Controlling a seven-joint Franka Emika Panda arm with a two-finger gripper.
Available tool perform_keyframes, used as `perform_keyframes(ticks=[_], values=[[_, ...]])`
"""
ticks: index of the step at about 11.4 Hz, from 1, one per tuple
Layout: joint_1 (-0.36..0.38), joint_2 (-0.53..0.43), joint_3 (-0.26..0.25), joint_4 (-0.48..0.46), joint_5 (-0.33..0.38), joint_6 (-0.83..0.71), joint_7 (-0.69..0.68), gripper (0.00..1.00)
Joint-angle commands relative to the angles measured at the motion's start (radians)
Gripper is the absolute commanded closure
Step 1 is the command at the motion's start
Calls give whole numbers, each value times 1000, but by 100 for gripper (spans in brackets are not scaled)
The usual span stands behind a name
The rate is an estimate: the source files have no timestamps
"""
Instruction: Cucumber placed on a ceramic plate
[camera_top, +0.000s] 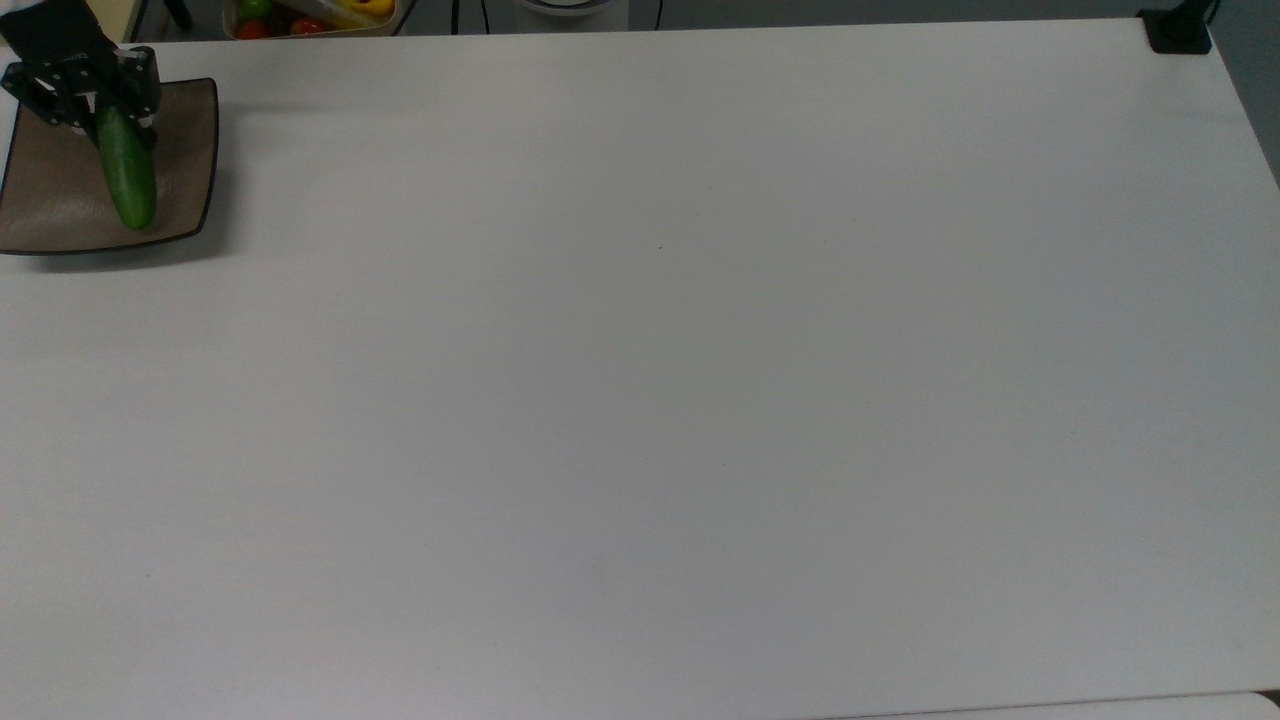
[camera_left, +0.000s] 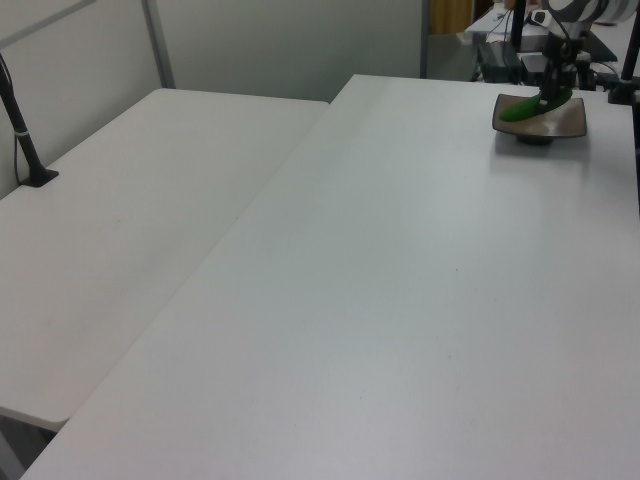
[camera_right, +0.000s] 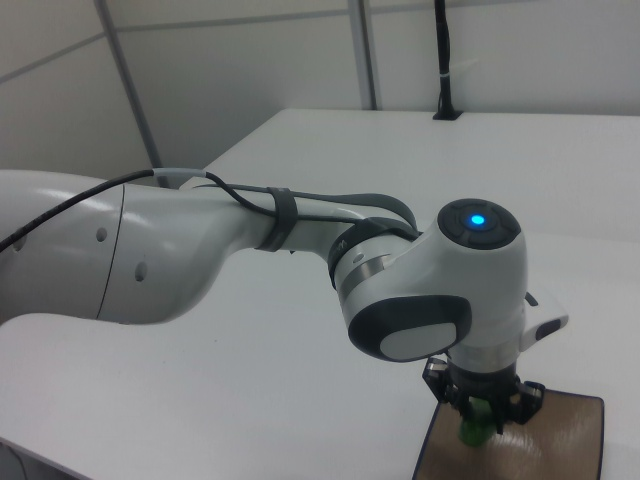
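The square taupe-brown plate (camera_top: 50, 200) sits at the table's far left corner in the top view. The dark-green cucumber (camera_top: 128, 180) lies lengthwise on the plate's right half, its near end close to the rim. My gripper (camera_top: 100, 105) is over the cucumber's far end and shut on it. In the left view the cucumber (camera_left: 520, 110) slants down onto the plate (camera_left: 562, 122) below the gripper (camera_left: 550, 95). In the right view the gripper (camera_right: 482, 415) points straight down over the plate (camera_right: 570, 440), and a bit of the green cucumber (camera_right: 470, 432) shows between the fingers.
A basket of coloured vegetables (camera_top: 310, 15) stands just behind the table near the plate. A black clamp mount (camera_top: 1178, 30) sits at the top view's far right corner. A second table with a black pole (camera_left: 25, 140) adjoins on the left view's left.
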Motion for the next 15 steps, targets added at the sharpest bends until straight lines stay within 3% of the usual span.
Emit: perform_keyframes(ticks=[1, 3, 5, 7, 8, 9, 13, 15], values=[[-6, -15, 1, -23, 21, 15, -30, 59], [-6, -14, 0, -23, 21, 13, -24, 52], [-6, -14, 0, -23, 21, 8, -22, 35], [-6, -14, 0, -23, 21, 8, -22, 25], [-6, -17, 0, -23, 21, 5, -17, 16], [-4, -27, 0, -14, 21, -16, -7, 0], [20, -183, -2, 55, -7, -209, 62, 0], [51, -253, -3, 136, -14, -383, 165, 0]])
